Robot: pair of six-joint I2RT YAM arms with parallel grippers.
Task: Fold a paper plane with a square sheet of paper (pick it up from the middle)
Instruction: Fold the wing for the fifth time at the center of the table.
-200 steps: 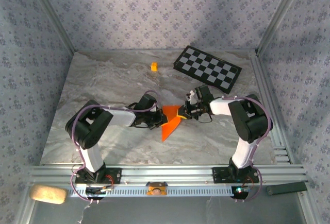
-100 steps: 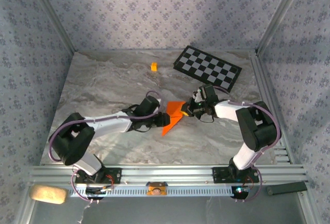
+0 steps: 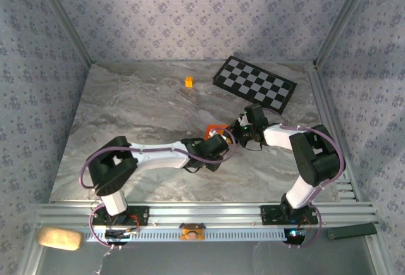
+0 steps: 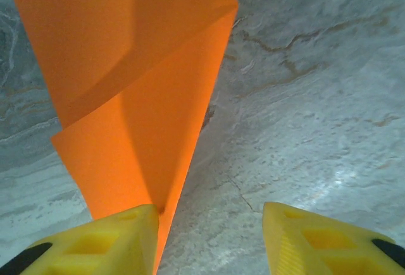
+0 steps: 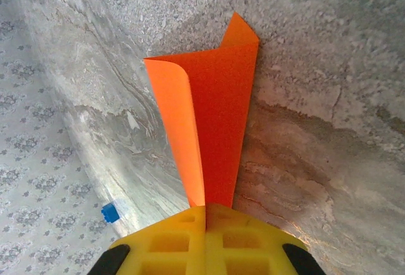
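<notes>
Ok, mid-fold, well past the pick-up. The orange sheet (image 4: 133, 98) is already a creased, pointed shape with layered flaps, but by my read it's not a finished dart. It's around the middle of the tabletop (image 3: 139, 104), a bit right of centre. That puts it nearer than the checkered board (image 3: 254, 85) and well apart from the small orange cube (image 3: 188, 81) at the far side. From above, the left arm covers most of it. Can't tell if it lies flat or hangs just off the surface.

Right claw (image 5: 205, 215): clenched on one end of the sheet, paper coming straight out from between the pressed fingers. One flap curls up beside the crease, so that layer isn't seated.

Left claw (image 4: 209, 227): released, jaws partly apart, bare tabletop between them. The sheet's narrow tip touches or just overlaps the inner edge of one finger (image 4: 107, 240); can't tell which. Nothing clamped.

Next move, my guess: the left claw takes the free tip or presses the loose flap down along the crease while the right one anchors. Risk: thin paper slips or buckles if the pull runs off the crease line.
</notes>
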